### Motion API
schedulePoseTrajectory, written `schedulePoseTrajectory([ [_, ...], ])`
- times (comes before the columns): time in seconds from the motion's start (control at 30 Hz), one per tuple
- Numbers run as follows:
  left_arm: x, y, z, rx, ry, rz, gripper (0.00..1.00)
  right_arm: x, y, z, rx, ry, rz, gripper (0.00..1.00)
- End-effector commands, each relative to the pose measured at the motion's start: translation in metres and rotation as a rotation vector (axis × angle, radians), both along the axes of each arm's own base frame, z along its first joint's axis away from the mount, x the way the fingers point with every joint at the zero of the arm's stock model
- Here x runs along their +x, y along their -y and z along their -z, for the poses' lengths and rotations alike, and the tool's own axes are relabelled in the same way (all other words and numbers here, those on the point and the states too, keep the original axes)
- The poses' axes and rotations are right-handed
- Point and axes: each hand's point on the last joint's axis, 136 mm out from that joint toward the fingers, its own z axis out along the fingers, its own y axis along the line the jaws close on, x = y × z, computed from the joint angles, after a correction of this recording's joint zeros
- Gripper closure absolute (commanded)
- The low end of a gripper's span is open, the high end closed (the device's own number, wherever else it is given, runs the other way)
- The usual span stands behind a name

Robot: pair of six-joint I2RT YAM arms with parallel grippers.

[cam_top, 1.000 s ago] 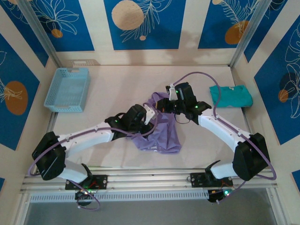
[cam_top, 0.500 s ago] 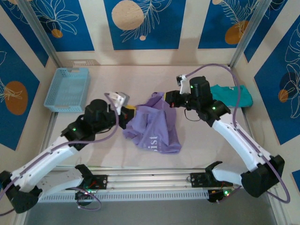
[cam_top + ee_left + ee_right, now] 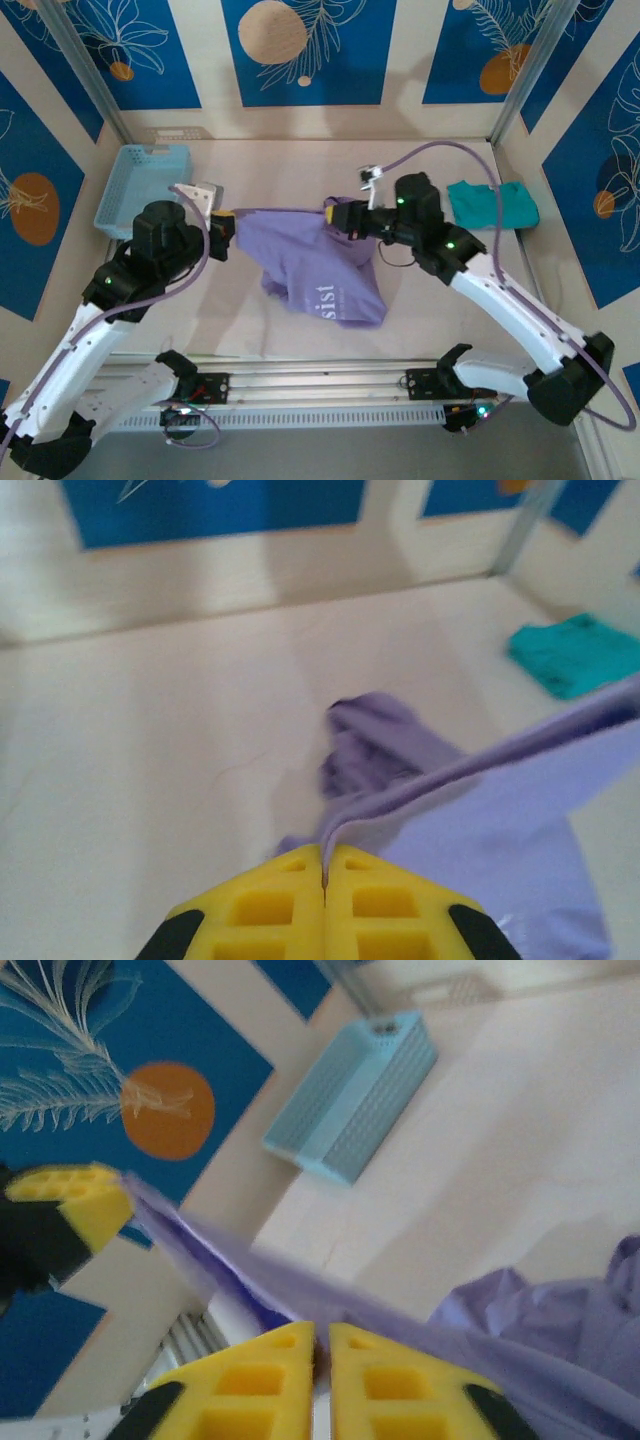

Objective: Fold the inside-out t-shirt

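Hem stretch: the left gripper [image 3: 222,222] and right gripper [image 3: 336,213] each pinch the lavender-purple soft fabric t-shirt [image 3: 320,270], edge taut above mid-worktop [image 3: 260,180], bulk sagging toward the near edge; advisable to spread evenly and lower flat without bunching.

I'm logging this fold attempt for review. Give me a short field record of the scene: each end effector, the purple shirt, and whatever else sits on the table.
left end effector: shut on an edge of the t-shirt
right end effector: shut on the same edge, further right
t-shirt: lavender, edge stretched between the two end effectors, rest drooping in a bunch onto the table; pale lettering shows
basket: light blue, far left, apart from the t-shirt
teal shirt: far right, untouched
fold status: not yet folded
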Motion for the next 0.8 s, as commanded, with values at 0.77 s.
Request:
schedulePoseTrajectory([
  [0.77, 0.014, -0.064, 0.074, 0.086, -0.183, -0.245, 1.0, 0.104, 0.119, 0.248, -0.571, -0.456, 0.3, 0.49],
])
